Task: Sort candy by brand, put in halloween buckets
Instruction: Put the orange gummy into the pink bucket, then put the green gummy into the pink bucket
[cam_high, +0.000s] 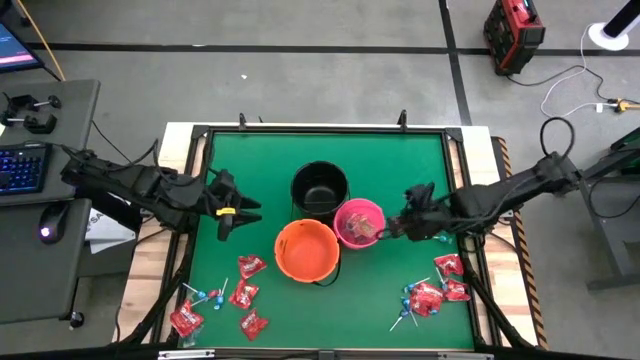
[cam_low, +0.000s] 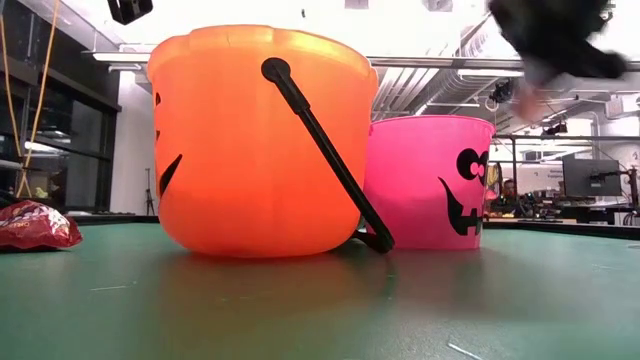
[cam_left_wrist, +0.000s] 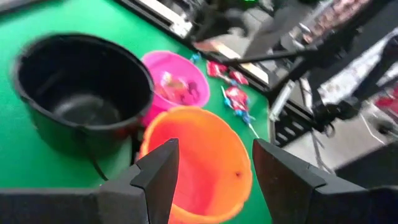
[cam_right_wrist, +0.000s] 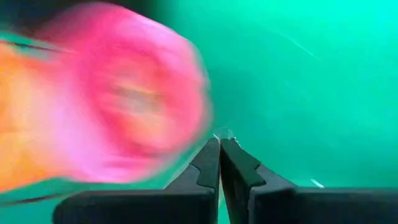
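Note:
Three buckets stand together mid-table: black (cam_high: 296, 188) farthest, orange (cam_high: 306, 250) nearest, pink (cam_high: 345, 208) to the right with some candy inside. Red packets and blue-headed lollipops lie in a near-left group (cam_high: 240, 295) and a near-right group (cam_high: 435, 290). My left gripper (cam_high: 240, 210) hovers open just left of the buckets; its wrist view looks over the orange bucket (cam_left_wrist: 205, 130). My right gripper (cam_high: 385, 232) is shut at the pink bucket's right rim, blurred in its wrist view (cam_right_wrist: 220, 140). My right gripper is shut, and a small pale speck (cam_right_wrist: 221, 132) shows at its tips. I cannot tell whether that is something held. The fingers slant down beside the pink bucket (cam_right_wrist: 124, 99), not touching it as far as shows.
The green mat is bordered by a black frame (cam_high: 330, 130). A red packet (cam_low: 35, 225) lies left of the orange bucket (cam_low: 250, 140) in the low view, whose handle hangs down its front. Bare mat lies between the two candy groups, near the front edge.

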